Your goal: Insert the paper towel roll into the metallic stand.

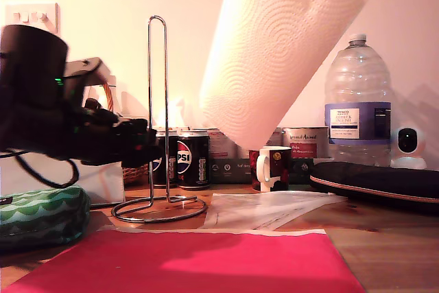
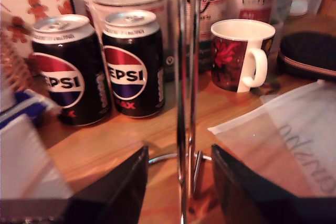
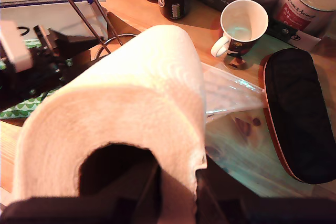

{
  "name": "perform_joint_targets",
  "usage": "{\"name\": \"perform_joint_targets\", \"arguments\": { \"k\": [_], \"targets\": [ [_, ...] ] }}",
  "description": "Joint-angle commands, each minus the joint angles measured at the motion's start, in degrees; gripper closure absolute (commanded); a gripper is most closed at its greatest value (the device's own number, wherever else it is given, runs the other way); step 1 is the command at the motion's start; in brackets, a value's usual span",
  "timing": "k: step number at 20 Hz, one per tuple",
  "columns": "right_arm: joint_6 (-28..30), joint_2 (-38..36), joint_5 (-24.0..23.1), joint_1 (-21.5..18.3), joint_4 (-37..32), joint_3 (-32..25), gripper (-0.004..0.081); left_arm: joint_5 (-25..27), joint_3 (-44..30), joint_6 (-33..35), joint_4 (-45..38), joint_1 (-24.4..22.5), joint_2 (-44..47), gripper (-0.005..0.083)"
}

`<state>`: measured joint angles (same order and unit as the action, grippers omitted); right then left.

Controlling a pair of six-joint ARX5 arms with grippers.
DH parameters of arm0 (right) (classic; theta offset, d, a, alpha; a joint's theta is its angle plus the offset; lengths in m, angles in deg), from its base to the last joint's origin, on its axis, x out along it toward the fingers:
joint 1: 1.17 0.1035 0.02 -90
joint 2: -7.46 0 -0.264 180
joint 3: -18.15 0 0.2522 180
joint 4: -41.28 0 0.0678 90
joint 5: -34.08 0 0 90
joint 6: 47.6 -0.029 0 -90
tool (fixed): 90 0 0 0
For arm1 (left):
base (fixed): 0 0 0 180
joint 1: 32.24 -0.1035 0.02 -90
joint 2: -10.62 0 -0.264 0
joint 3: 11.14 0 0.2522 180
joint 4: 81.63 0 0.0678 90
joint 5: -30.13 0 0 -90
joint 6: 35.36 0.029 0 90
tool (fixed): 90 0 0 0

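Fingers point(image 2: 118, 184) of the first gripper sit spread around the metallic stand point(image 1: 158, 101), unclenched; second gripper fingers point(image 3: 176, 192) pinch the tilted paper towel roll point(image 1: 278, 49), whose core may miss the loop.

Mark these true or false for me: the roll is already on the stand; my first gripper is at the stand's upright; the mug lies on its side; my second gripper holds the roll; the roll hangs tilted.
1. The roll is already on the stand. False: it is held in the air, apart from the stand.
2. My first gripper is at the stand's upright. True: the wire loop runs between its open jaws.
3. The mug lies on its side. False: it stands upright.
4. My second gripper holds the roll. True: one finger sits inside the core, pinching the wall.
5. The roll hangs tilted. True.
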<state>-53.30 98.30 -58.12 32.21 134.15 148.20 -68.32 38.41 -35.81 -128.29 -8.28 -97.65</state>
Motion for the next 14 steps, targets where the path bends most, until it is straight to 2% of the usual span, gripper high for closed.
{"name": "perform_joint_targets", "arguments": {
  "k": [1,5,9,14],
  "targets": [
    [0.15,-1.05,-0.11,-0.2,-0.63,0.5,0.0782,-0.09,1.01,0.9,0.24,0.2,-2.08,0.0454],
    [0.15,-1.05,-0.13,-0.22,-0.63,0.5,0.0782,-0.11,2.08,0.92,0.85,0.2,-2.64,0.0629],
    [0.48,-1.05,-0.11,-0.22,-0.66,0.5,0.0782,-0.17,2.08,0.96,0.57,0.2,-2.64,0.0768],
    [0.66,-1.05,-0.15,-1.29,-0.66,0.5,0.0782,-2.54,2.08,0.94,-2.4,0.22,-2.47,0.0795]
  ]
}}
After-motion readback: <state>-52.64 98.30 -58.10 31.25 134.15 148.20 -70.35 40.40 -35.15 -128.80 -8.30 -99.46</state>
